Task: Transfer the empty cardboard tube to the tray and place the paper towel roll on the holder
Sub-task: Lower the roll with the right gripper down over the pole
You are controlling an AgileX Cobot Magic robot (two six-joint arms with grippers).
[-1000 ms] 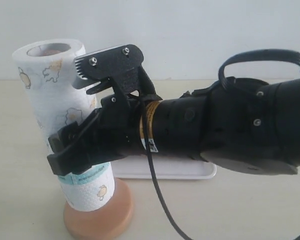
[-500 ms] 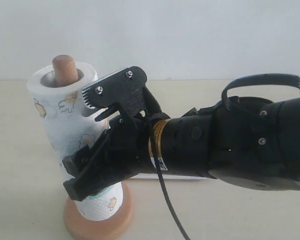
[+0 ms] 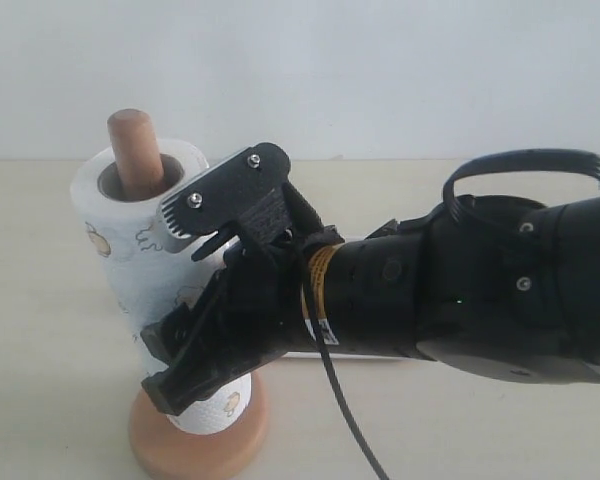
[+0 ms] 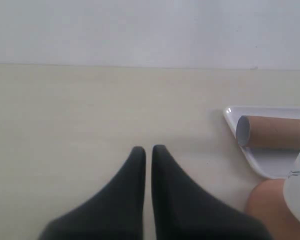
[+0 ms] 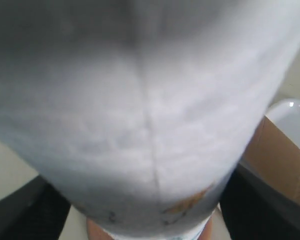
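White paper towel roll [image 3: 120, 250], pinched in the right gripper [image 3: 175, 300], leans on the holder [image 3: 135, 150]; levelling it before release should seat it.

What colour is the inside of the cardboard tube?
Pale grey; the cardboard tube shows it best in the left wrist view.

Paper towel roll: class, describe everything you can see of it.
The paper towel roll is thick, white, soft-looking paper printed with small yellow figures. It leans, threaded over the holder, whose rounded dowel top pokes out of its hollow core. The right gripper clamps its sides. Its lower end is down by the round base.
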